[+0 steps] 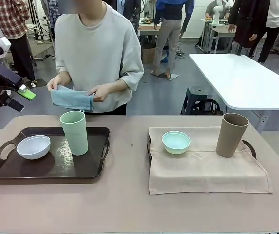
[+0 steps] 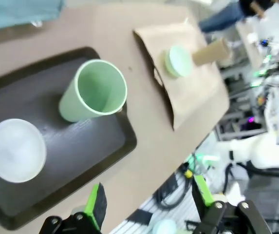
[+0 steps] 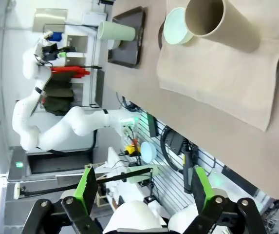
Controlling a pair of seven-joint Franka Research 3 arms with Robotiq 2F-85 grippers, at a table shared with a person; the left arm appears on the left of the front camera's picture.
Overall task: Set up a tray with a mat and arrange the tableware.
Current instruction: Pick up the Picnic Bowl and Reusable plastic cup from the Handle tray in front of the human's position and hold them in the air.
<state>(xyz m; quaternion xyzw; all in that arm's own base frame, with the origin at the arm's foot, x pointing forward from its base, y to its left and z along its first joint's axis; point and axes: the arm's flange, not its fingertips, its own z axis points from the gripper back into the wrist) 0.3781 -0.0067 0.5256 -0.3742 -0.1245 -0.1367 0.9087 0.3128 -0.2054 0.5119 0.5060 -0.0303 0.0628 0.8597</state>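
Bowls [image 1: 33, 146] [image 1: 176, 142] two, cups [image 1: 74, 132] [image 1: 232, 135] two, trays [image 1: 56, 168] [image 1: 250, 146] two

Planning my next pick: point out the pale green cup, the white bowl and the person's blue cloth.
pale green cup [image 1: 74, 134], front view, middle of its side.
white bowl [image 1: 33, 146], front view, inner hollow.
blue cloth [image 1: 71, 99], front view, middle of the fold.
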